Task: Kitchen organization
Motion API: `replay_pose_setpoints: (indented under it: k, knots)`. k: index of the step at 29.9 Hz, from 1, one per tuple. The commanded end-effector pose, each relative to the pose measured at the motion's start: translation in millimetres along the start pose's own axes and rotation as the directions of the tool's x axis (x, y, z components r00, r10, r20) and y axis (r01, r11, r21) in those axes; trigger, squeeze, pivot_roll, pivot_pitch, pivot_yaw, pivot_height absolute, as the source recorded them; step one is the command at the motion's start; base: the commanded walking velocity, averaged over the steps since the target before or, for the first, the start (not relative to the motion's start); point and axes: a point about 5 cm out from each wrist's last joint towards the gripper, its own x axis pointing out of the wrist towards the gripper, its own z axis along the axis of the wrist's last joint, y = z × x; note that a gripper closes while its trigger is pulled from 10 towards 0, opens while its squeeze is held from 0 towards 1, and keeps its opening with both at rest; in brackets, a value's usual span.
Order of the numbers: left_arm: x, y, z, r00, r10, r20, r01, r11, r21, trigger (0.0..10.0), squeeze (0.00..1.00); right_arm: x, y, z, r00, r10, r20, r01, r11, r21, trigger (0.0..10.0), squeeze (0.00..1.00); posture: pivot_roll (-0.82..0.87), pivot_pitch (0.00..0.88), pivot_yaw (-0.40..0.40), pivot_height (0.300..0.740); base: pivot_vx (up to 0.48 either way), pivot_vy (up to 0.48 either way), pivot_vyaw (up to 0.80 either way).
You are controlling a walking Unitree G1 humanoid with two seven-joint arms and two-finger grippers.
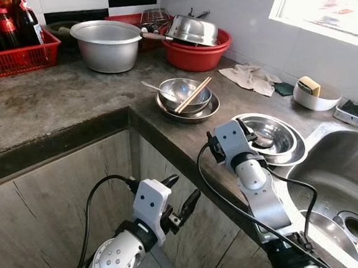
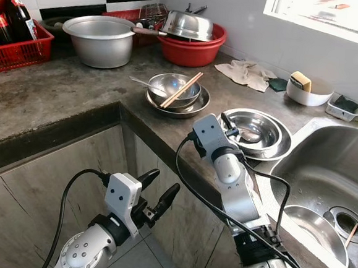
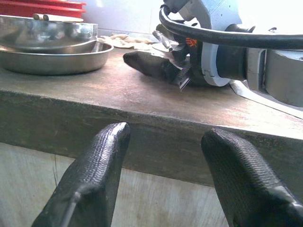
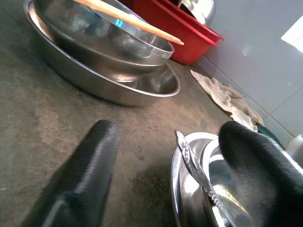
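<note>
Right gripper [image 1: 248, 132] sits low over the concrete counter [image 1: 57, 99] at the near rim of the nested steel bowls [image 1: 283, 137] beside the sink [image 1: 344, 165]; a spoon [image 1: 262, 140] lies in the top bowl. Left gripper [image 1: 180, 199] hangs below the counter edge, in front of the cabinet front, fingers spread, holding nothing. Farther back stands a second stack, a steel bowl in a shallow dish [image 1: 187, 110], carrying chopsticks [image 1: 193, 94] and another spoon [image 1: 157, 90]. Behind it: a large aluminium pot [image 1: 107, 46], a red basin [image 1: 194, 53] holding an upturned steel pan, and a red crate [image 1: 21, 56] with bottles [image 1: 21, 10]. A white bowl [image 1: 315, 98] holds a sponge (a cloth [image 1: 252, 76] lies beside it).

Left wrist view: both fingertips [image 3: 102, 161] stand wide apart, level with the counter edge, empty.

Right wrist view: fingers [image 4: 92, 161] are spread, one on bare counter, the other over the near bowl, straddling its rim and the spoon handle [image 4: 189, 158]; nothing is gripped.
</note>
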Motion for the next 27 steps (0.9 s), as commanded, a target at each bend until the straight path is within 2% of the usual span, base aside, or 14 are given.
replay_pose_setpoints:
  k: [1, 20, 27]
  knots:
    - [0.0, -1.6, 4.1, 1.000, -0.003, 0.021, 0.003, 1.000, 0.010, 10.0, 0.00, 2.9, -4.7, 0.6, 1.000, -0.024, 0.001, 0.024, 1.000, -0.004, 0.0, 0.00, 0.09, 0.053, -0.075, 0.740, 0.000, 0.000, 0.00]
    - [0.2, -0.4, 3.8, 1.000, 0.008, 0.017, -0.009, 1.000, 0.018, 10.0, 0.00, 5.4, -10.5, 1.8, 0.998, -0.057, 0.006, 0.056, 0.998, 0.007, 0.0, 0.00, 0.09, 0.057, -0.075, 0.740, 0.000, 0.000, 0.00]
    - [0.6, 0.3, 2.8, 1.000, 0.011, 0.014, -0.012, 1.000, 0.022, 10.0, 0.00, 5.6, -18.9, 6.9, 0.995, -0.097, 0.036, 0.097, 0.995, 0.006, 0.0, 0.00, 0.09, 0.051, -0.072, 0.740, 0.000, 0.000, 0.00]
